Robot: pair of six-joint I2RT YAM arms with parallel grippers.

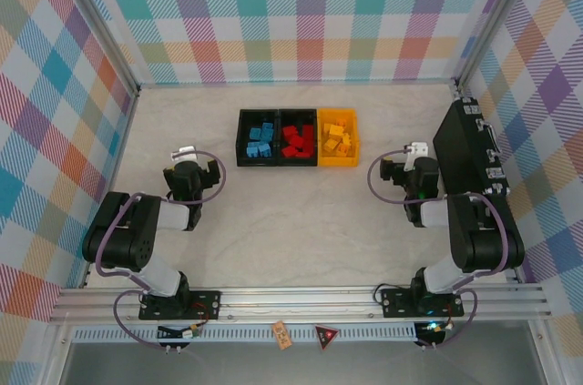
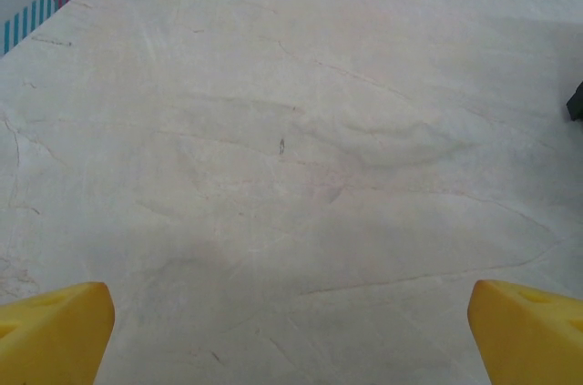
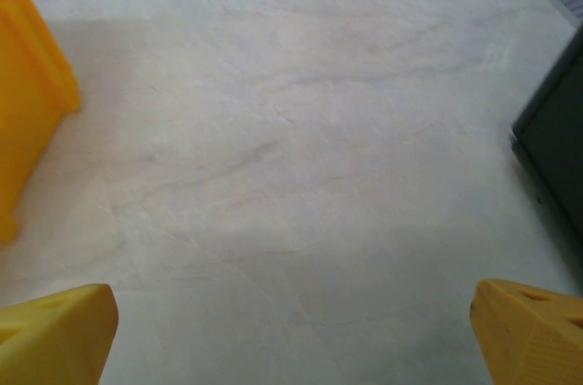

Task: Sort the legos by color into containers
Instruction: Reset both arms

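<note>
From above we take in the whole sort: three bins stand in a touching row at the far middle of the table [image 1: 301,221]. The left black bin [image 1: 242,141] holds the blue legos [image 1: 260,139]. The middle black bin [image 1: 297,114] holds the red legos [image 1: 296,139]. The yellow-orange bin [image 1: 354,141] on the right holds the yellow-orange legos [image 1: 335,137].

The wrist cameras give us the close detail instead. The left gripper [image 2: 291,339] is released, its yellow fingertips [image 2: 55,335] spread to the bottom corners with bare tabletop between them. A small dark corner cuts into the right edge of that view, and we cannot tell what it belongs to. The right gripper [image 3: 291,339] is spread just as wide and grasps nothing. In its view we meet the outer wall of the yellow-orange bin at the left edge and the side of the large black case [image 1: 469,153] at the right.

Seen from above, the left gripper sits on the near left of the bins, well apart from them. The right gripper lies between the yellow-orange bin and the case, just beside the case.

The tabletop is pale, marbled beige with faint veins. Plaid cloth walls [image 1: 301,12] in pastel checks close it in on three sides, held by aluminium posts [image 1: 107,35]. A metal rail [image 1: 301,298] runs along the near edge, where both arm bases are bolted.
</note>
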